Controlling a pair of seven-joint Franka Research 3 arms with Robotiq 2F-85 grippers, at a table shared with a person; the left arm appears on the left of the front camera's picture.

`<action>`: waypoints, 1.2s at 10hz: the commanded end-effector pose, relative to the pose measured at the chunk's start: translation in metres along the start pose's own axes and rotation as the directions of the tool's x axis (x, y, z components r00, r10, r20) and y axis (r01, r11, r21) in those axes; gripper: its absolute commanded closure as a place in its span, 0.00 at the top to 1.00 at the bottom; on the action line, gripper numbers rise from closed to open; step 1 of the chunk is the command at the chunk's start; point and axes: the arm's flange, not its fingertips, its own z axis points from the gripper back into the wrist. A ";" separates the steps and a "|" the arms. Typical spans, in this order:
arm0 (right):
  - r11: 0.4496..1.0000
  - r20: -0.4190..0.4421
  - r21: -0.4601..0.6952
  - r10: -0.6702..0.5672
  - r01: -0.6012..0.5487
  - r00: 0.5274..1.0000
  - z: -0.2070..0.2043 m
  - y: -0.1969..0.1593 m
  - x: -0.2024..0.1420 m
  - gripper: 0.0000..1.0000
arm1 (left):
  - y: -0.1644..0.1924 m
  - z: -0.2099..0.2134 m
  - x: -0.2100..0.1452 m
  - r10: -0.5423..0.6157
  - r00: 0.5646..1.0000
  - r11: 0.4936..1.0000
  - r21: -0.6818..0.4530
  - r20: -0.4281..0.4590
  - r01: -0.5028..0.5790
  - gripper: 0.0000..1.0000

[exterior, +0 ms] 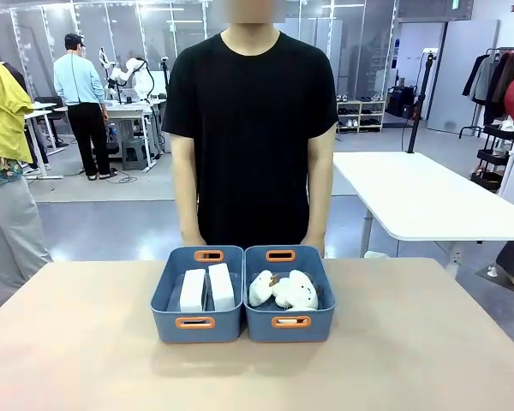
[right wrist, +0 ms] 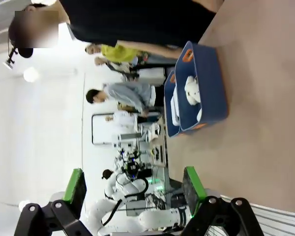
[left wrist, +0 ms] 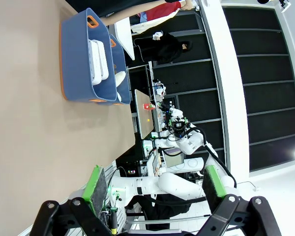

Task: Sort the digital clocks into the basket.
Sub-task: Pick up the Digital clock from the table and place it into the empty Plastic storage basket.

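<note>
Both tools, left (left wrist: 155, 191) and right (right wrist: 132, 189), hang released above the table (exterior: 77, 342), while the digital clocks (exterior: 206, 288) lie side by side in the basket (exterior: 197, 324), long axes toward the person.

Two smooth white plastic-looking digital clocks (exterior: 206, 289) lie in a matt blue plastic basket (exterior: 197, 328) with glossy orange handle rims. Fluffy cream plush toys (exterior: 283, 290) fill a second matching bin (exterior: 289, 329). The table (exterior: 77, 351) looks matt, smooth, pale tan.
</note>
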 end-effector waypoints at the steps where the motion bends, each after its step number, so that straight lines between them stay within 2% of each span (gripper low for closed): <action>1: 1.000 0.156 -0.014 0.018 -0.016 0.988 0.004 -0.010 -0.012 1.00 | -0.006 -0.001 0.000 0.013 1.000 1.000 -0.017 0.005 -0.013 1.00; 2: 1.000 0.000 0.000 0.000 0.000 1.000 0.000 0.000 0.000 1.00 | -0.006 -0.001 0.000 0.013 1.000 1.000 -0.017 0.005 -0.013 1.00; 12: 1.000 0.000 0.000 0.000 0.000 1.000 0.000 0.000 0.000 1.00 | -0.006 -0.001 0.000 0.013 1.000 1.000 -0.017 0.005 -0.013 1.00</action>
